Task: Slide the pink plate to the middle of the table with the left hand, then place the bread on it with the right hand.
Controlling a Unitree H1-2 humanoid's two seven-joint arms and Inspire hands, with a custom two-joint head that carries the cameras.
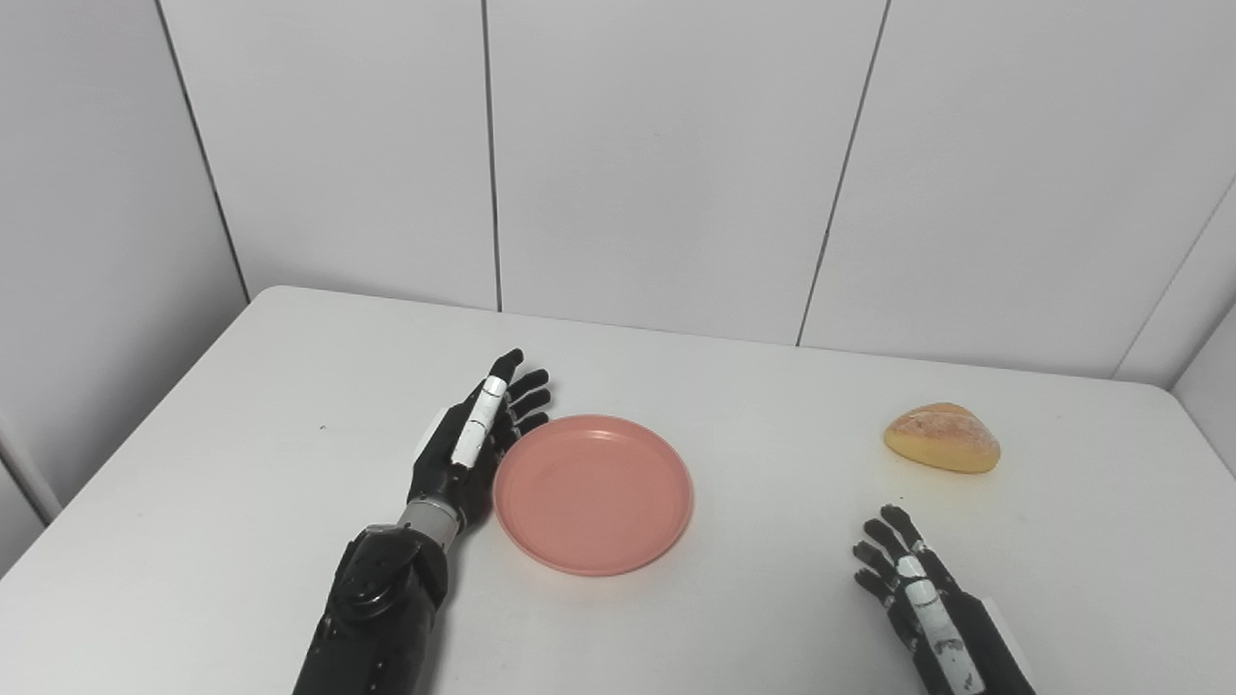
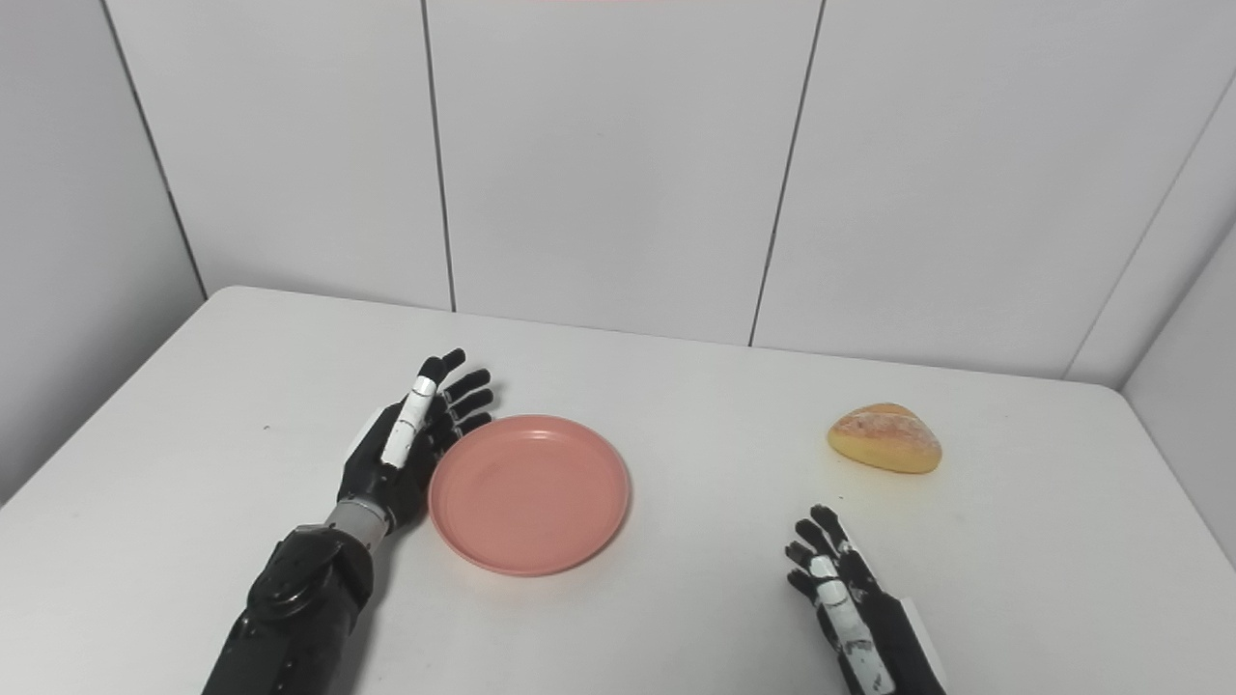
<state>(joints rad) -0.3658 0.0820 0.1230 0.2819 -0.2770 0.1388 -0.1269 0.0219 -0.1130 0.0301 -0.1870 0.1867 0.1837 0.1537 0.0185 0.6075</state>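
Where the desk (image 1: 753,618) meets the near edge, right robot hand (image 1: 922,598) rests with fingers apart, holding nothing. Farther in, left robot hand (image 1: 473,444), fingers spread, sits against the pink plate (image 1: 593,494) left rim. Bread (image 1: 941,438) lies far right.

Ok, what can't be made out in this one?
- Right hand: wrist and arm cut off by the bottom edge, both views.
- Left hand: palm faces the plate; contact with the rim can't be told.
- Bread: underside hidden against the table.
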